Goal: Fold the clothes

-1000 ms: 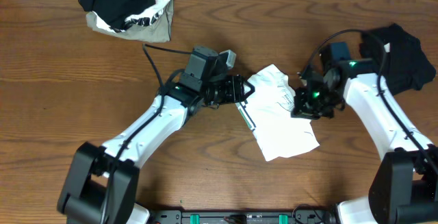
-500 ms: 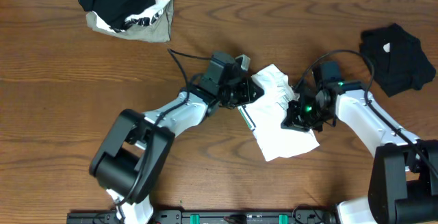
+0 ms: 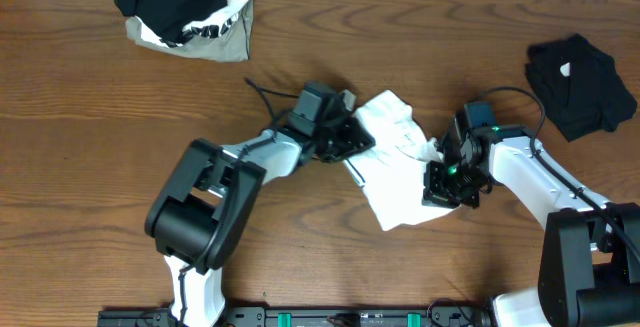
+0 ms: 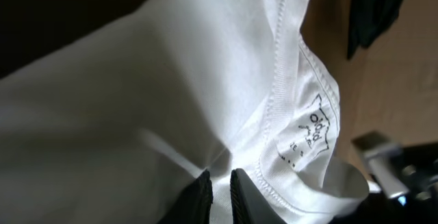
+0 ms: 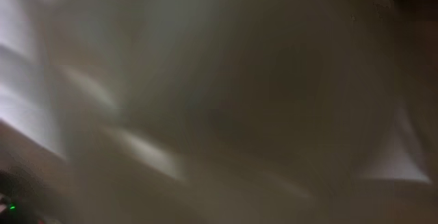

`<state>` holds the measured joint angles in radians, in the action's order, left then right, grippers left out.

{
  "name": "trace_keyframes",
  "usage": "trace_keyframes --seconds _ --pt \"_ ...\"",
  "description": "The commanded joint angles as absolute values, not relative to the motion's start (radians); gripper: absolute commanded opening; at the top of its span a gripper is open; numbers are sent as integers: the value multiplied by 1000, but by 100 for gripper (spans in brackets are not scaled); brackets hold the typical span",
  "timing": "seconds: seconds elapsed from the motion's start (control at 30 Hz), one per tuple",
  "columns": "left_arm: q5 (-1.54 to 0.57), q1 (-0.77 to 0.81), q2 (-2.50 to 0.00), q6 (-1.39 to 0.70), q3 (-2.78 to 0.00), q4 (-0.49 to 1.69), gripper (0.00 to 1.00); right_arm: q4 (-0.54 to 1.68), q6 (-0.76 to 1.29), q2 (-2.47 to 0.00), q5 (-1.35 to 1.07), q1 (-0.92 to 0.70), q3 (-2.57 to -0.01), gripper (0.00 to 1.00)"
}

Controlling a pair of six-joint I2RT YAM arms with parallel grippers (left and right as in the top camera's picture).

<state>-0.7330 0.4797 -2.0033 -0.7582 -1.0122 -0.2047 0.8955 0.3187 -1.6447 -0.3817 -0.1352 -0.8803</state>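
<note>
Bearing clothes, brown wood-grain table

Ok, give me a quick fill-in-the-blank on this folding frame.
The T-shirt in the middle is ___.
The left gripper pinches it near its ___, beside the printed label.
The separate garment on the robot's right is ___.
Missing: white; collar; black.

Right wrist view was pure blur; we couldn't make out its fingers. Overhead, the right gripper hid its tips under its own body. Neck label print on the white T-shirt was too small to read. Clothes pile was clipped by the top edge.
</note>
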Motion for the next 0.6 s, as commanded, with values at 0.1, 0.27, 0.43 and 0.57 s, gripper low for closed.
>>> trace_keyframes --seconds 0.1,0.27,0.43,0.57 --pt "-698 362 -2028 -706 -1019 -136 15 916 353 -1646 -254 -135 -874 1" --pt "-733 339 -2027 -685 -1019 -113 15 834 317 -1619 -381 -131 -878 1" --pt "-734 340 -2027 -686 -1019 -113 15 638 270 -1562 -590 -137 -878 5" --pt "-745 340 -2027 -686 -1019 -113 16 551 277 -1600 -581 -158 -877 11"
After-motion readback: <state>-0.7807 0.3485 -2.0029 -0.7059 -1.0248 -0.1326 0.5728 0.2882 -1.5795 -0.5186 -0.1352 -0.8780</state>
